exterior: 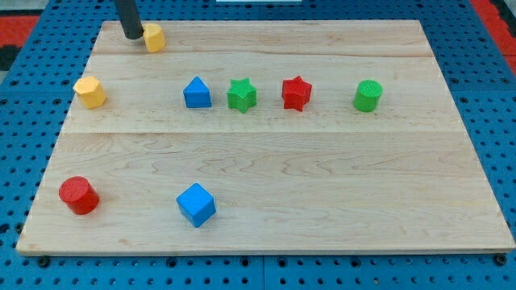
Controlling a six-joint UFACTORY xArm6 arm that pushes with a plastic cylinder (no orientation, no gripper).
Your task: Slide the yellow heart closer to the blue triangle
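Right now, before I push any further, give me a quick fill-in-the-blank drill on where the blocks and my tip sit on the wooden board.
1. My tip sits just to the view's ____ of the yellow heart block.
2. The blue triangle block has the ____ star block right beside it on the view's right.
3. The red cylinder block lies near the board's bottom-____ corner.
4. The block farthest to the view's right is the green ____.

Missing words: left; green; left; cylinder
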